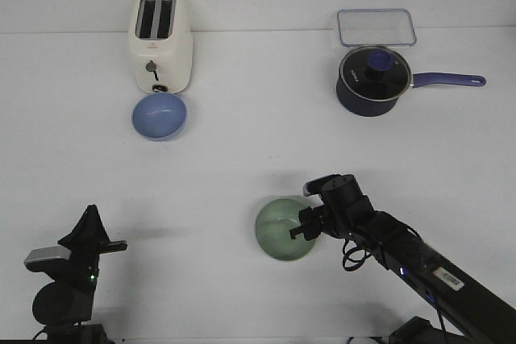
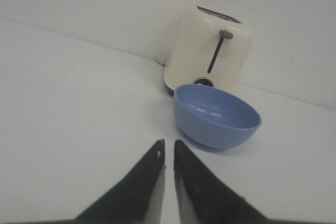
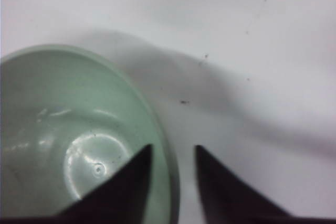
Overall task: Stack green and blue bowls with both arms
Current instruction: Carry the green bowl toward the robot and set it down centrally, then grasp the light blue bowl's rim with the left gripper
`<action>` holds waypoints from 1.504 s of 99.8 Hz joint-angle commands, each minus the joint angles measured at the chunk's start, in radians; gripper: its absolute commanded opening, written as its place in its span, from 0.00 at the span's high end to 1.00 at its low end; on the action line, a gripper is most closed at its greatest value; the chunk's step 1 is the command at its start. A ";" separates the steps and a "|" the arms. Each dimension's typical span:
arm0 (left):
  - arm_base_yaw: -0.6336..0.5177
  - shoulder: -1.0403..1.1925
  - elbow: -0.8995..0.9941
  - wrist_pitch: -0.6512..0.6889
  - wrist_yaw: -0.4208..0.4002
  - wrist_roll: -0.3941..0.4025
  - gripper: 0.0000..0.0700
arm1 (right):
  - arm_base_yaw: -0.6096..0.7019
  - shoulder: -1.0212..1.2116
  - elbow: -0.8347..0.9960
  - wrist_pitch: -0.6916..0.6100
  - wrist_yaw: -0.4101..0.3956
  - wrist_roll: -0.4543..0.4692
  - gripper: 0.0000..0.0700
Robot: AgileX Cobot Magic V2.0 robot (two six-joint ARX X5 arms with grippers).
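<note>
The pale green bowl [image 1: 282, 231] sits on the white table near the front, right of centre. My right gripper [image 1: 303, 225] is at its right rim, jaws open. In the right wrist view the gripper [image 3: 173, 148] straddles the green bowl's [image 3: 63, 129] rim: one finger is inside the bowl, the other outside, with a gap on each side of the rim. The blue bowl [image 1: 160, 115] stands far left, just in front of the toaster. My left gripper [image 1: 90, 230] is at the front left, far from it. In the left wrist view the gripper [image 2: 168, 141] is shut and empty, pointing towards the blue bowl [image 2: 217, 115].
A cream toaster [image 1: 160, 42] stands directly behind the blue bowl and also shows in the left wrist view [image 2: 210, 51]. A dark navy saucepan [image 1: 372, 80] with a glass lid and a clear plastic container [image 1: 376, 26] are at the far right.
</note>
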 commanded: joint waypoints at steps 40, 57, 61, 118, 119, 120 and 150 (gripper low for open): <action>0.000 0.098 0.176 -0.103 0.025 -0.243 0.98 | -0.130 -0.326 0.037 -0.033 -0.001 -0.026 0.54; 0.000 0.385 0.364 -0.157 0.024 -0.175 0.98 | -0.178 -0.413 0.037 -0.064 -0.002 -0.027 0.54; 0.000 0.474 0.416 -0.172 0.024 -0.152 0.98 | -0.185 -0.422 0.037 -0.072 -0.002 -0.027 0.54; 0.000 1.558 1.022 -0.171 0.165 -0.054 0.26 | -0.190 -0.427 0.037 -0.107 -0.001 -0.072 0.54; 0.000 1.577 1.037 -0.173 0.165 -0.054 0.26 | -0.190 -0.427 0.037 -0.107 -0.001 -0.072 0.54; 0.000 1.584 1.042 -0.174 0.166 -0.054 0.26 | -0.190 -0.427 0.037 -0.107 -0.001 -0.072 0.54; -0.005 1.859 1.251 -0.221 0.184 -0.056 0.39 | -0.190 -0.427 0.037 -0.107 0.000 -0.072 0.54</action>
